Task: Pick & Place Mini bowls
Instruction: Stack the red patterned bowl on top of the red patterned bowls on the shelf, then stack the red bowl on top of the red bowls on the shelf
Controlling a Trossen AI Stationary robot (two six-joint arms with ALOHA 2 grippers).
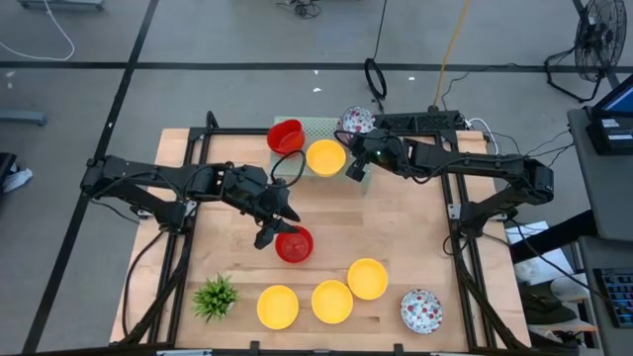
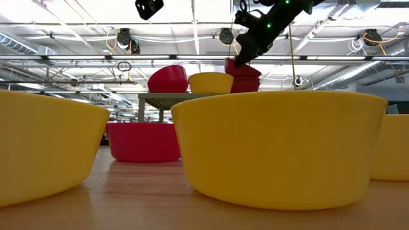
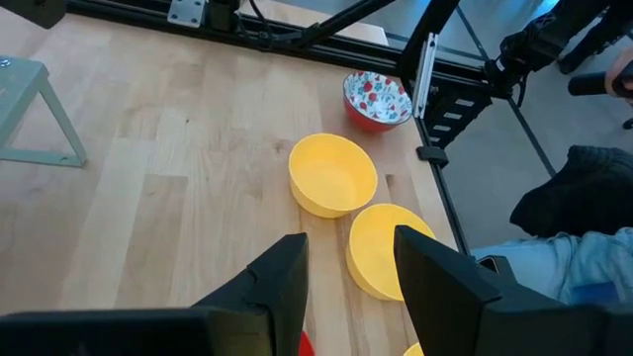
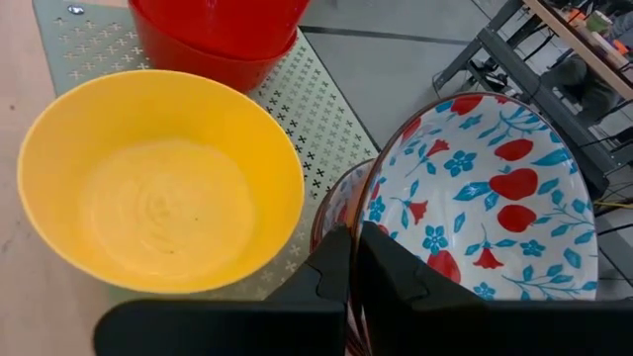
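Note:
My right gripper point(image 4: 351, 262) is shut on a white, red-flowered mini bowl point(image 4: 485, 188) at the far end of a pale green perforated stand point(image 1: 315, 127). A second flowered bowl point(image 4: 334, 208) sits right under the held one. The stand also carries stacked red bowls point(image 1: 285, 136) and a yellow bowl point(image 1: 325, 156). My left gripper point(image 1: 279, 229) is open. It hovers mid-table over a red bowl point(image 1: 294, 244) that rests on its base. In the low view it point(image 2: 148, 7) hangs high above that bowl point(image 2: 144, 142). My right gripper pinches the upper flowered bowl's rim point(image 4: 374, 216) between its two fingers, on the side facing the yellow bowl. In the low view the fingers point(image 2: 244, 56) slant down onto it from above. The bowl sits tilted in the flowered bowl beneath; I cannot tell whether it is lifted clear.
Along the near edge lie three yellow bowls point(image 1: 278, 307), point(image 1: 332, 302), point(image 1: 367, 279), a flowered bowl point(image 1: 421, 310) and a spiky green plant point(image 1: 216, 295). Black frame rails point(image 1: 455, 213) line both table sides. A person's legs point(image 3: 584, 267) show beyond the right rail.

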